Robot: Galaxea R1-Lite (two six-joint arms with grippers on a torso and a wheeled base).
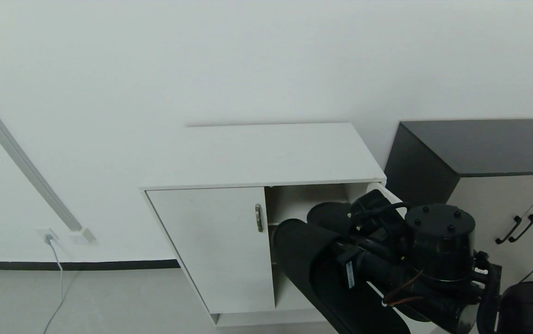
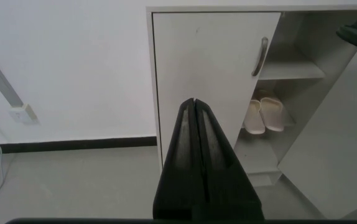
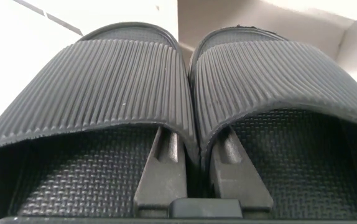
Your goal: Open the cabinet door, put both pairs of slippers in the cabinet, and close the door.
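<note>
While the right gripper (image 3: 196, 152) clamps both black slippers (image 3: 129, 81) together by their adjoining sides at the cabinet's (image 1: 266, 153) open right half, the left gripper (image 2: 194, 112), fingers pressed together and holding nothing, hangs before its closed door (image 2: 209, 56); pale slippers (image 2: 264, 115) lie low inside it.

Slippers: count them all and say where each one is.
4. Two black slippers side by side in the right claw, before the open cabinet; two beige slippers on a lower shelf inside. More may hide behind the closed door.
</note>
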